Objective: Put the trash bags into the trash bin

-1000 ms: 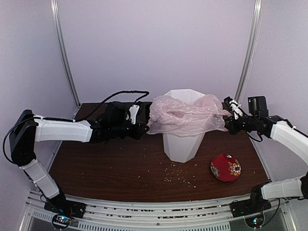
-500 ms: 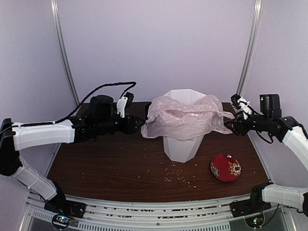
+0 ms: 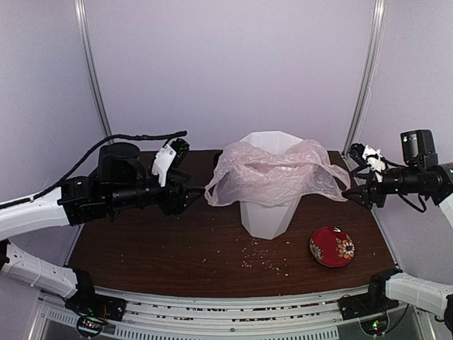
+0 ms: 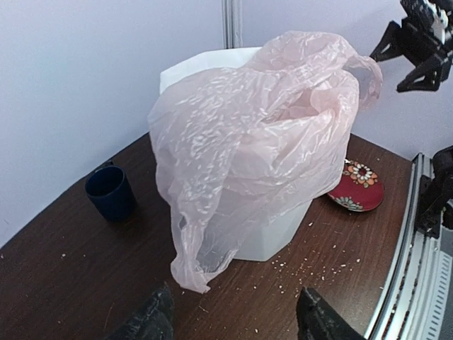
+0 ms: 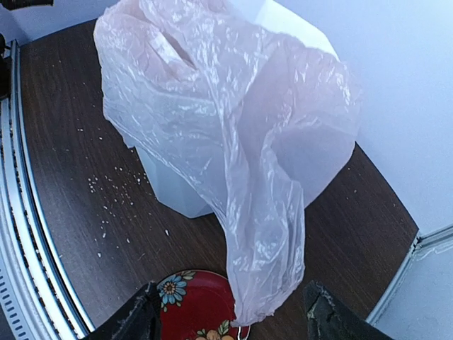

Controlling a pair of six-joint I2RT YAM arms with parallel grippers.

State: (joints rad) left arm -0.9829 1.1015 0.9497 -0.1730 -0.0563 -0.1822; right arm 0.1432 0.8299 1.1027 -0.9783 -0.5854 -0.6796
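Top external view: the dark wooden table [image 3: 141,241] fills the lower half of the frame and carries everything else. At its centre stands the trash bin [image 3: 267,216], upright, white and faceted, narrowing toward its base. The trash bag [image 3: 265,177], thin pale pink film, is draped across the bin's mouth and over its upper walls. It sits on and around the rim rather than inside, probably because the film is wider than the opening and bunches outward instead of sinking. One loose flap hangs at the bin's left and another at its right.

The left gripper [image 3: 190,197], centre left of the frame, points at the left flap from just beside it. Its fingers are spread and grasp nothing; in the left wrist view they frame bare table at the lower edge. The right gripper [image 3: 356,193], at the right edge, faces the right flap. Its fingers are likewise spread. In the right wrist view the flap's drooping tip hangs in line with the gap but is not pinched. Placing the arms on opposite sides suits a bag handled by its two ends.

By this layout the bag is not yet in the bin, and it would need pushing down through the mouth.

A red patterned plate [image 3: 332,246] lies at lower right, near the bin. A small dark blue cup [image 4: 111,193] stands left of the bin in the left wrist view. Pale crumbs [image 3: 265,263] dot the table in front of the bin.
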